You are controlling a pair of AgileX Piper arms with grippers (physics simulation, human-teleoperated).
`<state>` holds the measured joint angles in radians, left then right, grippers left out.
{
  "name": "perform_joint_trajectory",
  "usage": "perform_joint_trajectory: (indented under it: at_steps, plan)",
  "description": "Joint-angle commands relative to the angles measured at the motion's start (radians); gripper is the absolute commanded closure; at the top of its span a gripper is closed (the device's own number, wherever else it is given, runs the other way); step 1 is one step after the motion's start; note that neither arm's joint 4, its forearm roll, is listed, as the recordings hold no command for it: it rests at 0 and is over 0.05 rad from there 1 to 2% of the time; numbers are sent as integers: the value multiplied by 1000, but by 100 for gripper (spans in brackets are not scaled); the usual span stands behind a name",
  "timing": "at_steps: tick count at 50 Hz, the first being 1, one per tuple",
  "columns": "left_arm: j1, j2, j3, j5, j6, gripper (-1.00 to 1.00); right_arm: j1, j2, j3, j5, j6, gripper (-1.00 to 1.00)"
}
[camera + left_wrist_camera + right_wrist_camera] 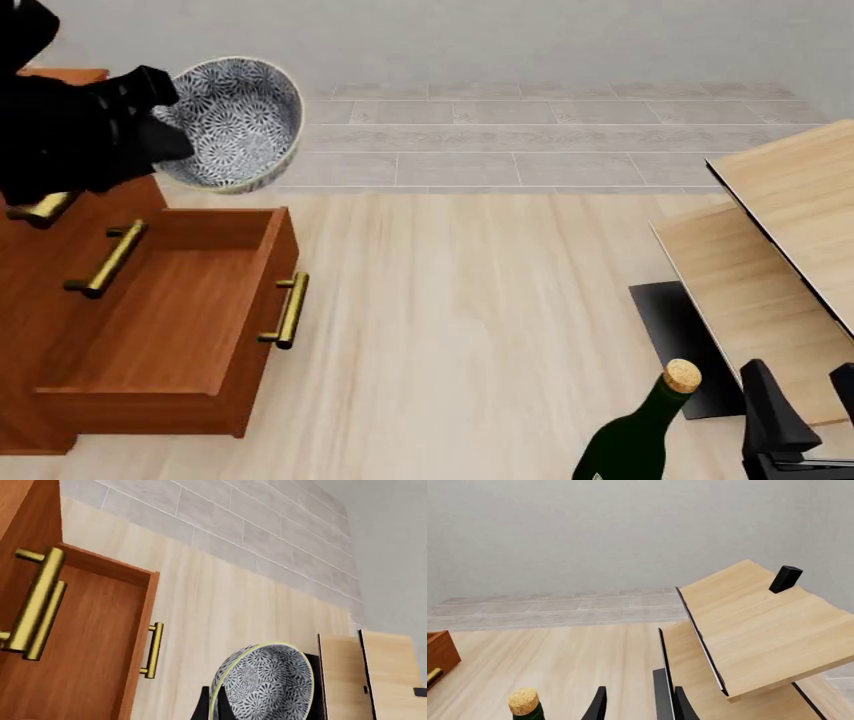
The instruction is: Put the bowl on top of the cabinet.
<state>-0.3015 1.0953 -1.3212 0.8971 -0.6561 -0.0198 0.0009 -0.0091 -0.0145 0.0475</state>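
- The left gripper point(163, 118) is clenched on the bowl point(240, 120), holding it tipped on its side, up in the air
- The bowl is to the right of the cabinet point(147, 330), whose drawer point(174, 300) is pulled out
- The right gripper point(637, 705) has its fingers apart, holding nothing, next to a green bottle point(641, 440) with a cork

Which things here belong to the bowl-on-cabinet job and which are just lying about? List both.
Job: bowl, held in the left gripper; cabinet, one drawer pulled open.

Lying about: green corked bottle; pale wooden boards; right gripper, empty.
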Motion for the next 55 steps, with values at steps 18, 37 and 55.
perform_joint_trajectory:
  at_steps: [18, 37, 55]
  plan:
    - [280, 160, -421, 323, -111, 100, 0, 0, -3, 5, -7, -100]
    - [549, 212, -432, 323, -131, 100, 10, 2, 3, 3, -14, -100]
    - [702, 210, -381, 323, -198, 100, 21, 2, 5, 4, -21, -100]
